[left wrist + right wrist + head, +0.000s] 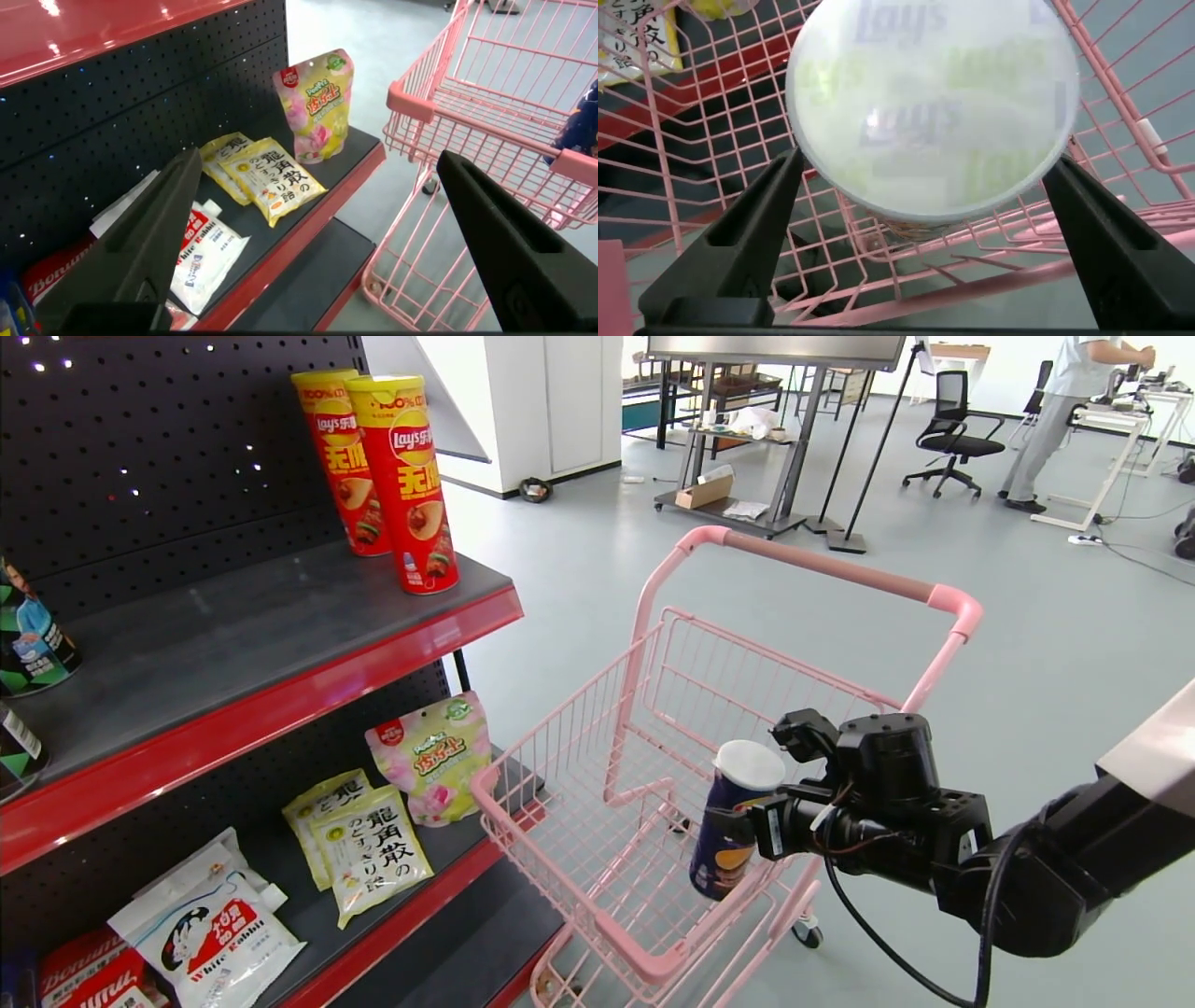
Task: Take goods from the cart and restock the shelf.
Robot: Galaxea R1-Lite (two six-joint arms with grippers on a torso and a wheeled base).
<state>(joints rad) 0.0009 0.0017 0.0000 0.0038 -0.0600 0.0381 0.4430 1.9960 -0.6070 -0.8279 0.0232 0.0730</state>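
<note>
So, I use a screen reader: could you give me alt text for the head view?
The right claw is open around a dark blue chip can inside the pink cart. Beside it, a shelf holds two red cans above snack bags.

The dark can (33, 639) on the upper shelf (243, 635) is half cut off.

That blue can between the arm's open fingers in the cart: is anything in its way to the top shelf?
Yes. The cart's pink wire side wall stands between the blue can, within the open right gripper, and the upper shelf. Past that, the shelf has bare board beside the red cans.
</note>
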